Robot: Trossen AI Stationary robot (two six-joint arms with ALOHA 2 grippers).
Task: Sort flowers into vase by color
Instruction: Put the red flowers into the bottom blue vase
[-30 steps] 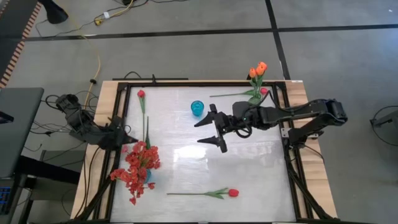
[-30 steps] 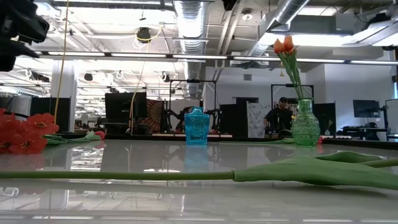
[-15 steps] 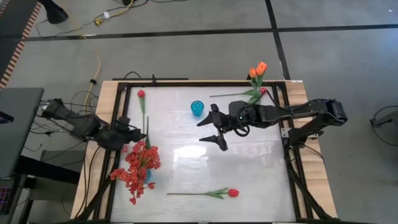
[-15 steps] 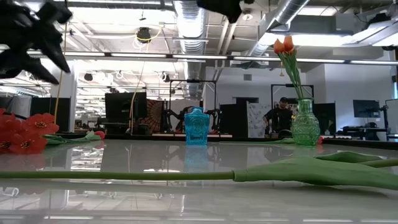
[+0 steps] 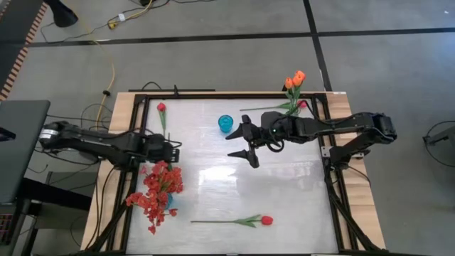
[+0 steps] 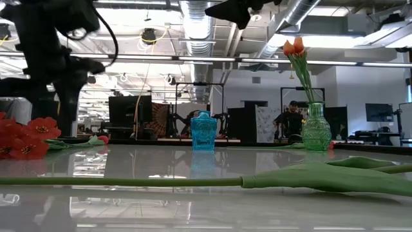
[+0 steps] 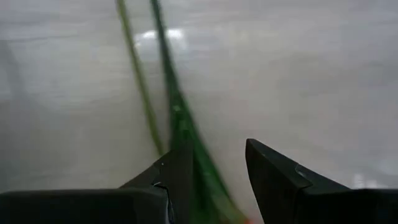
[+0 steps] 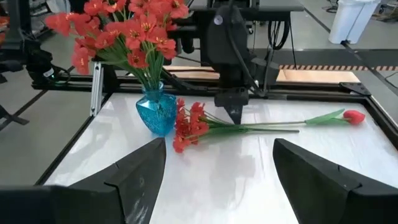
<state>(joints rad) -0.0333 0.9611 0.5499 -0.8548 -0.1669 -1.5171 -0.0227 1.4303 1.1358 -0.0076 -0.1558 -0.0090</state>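
Left wrist view has the left claw (image 7: 214,177) low over a green stem (image 7: 180,118) with jaws apart – a second stem runs just beside, so it could pinch both, while the right claw (image 5: 243,147) hangs open mid-table.

My white table (image 5: 284,206) sits in a black frame (image 5: 234,94) on a wooden base (image 5: 355,178). Grey floor (image 5: 213,60) with dark seams surrounds it. Beyond the far edge, silver ceiling ducts (image 6: 196,19), strip lights (image 6: 193,60) and dark monitors (image 6: 125,109) fill the room.
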